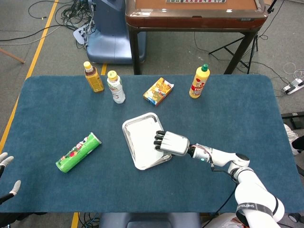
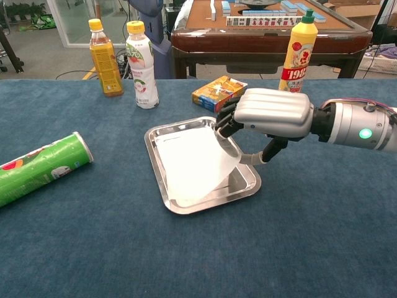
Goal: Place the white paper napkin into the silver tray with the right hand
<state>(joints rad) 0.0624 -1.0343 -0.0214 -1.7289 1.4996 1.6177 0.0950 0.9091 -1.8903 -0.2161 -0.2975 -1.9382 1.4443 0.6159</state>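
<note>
The silver tray (image 1: 126, 126) (image 2: 151, 135) lies mid-table on the blue cloth. The white paper napkin (image 1: 141, 138) (image 2: 189, 164) is spread flat inside it. The napkin's right edge curls up to the fingers of my right hand (image 1: 172, 144) (image 2: 270, 112). That hand hovers over the tray's right side, palm down, pinching the raised edge between thumb and fingers. My left hand (image 1: 7, 178) shows only in the head view, at the bottom left off the table, with fingers spread and nothing in it.
A green snack can (image 1: 78, 152) (image 2: 37, 167) lies on its side left of the tray. Along the far edge stand an orange bottle (image 1: 93, 77), a white bottle (image 1: 116, 87), a snack box (image 1: 158, 90) and a yellow bottle (image 1: 199, 81). A wooden table stands beyond.
</note>
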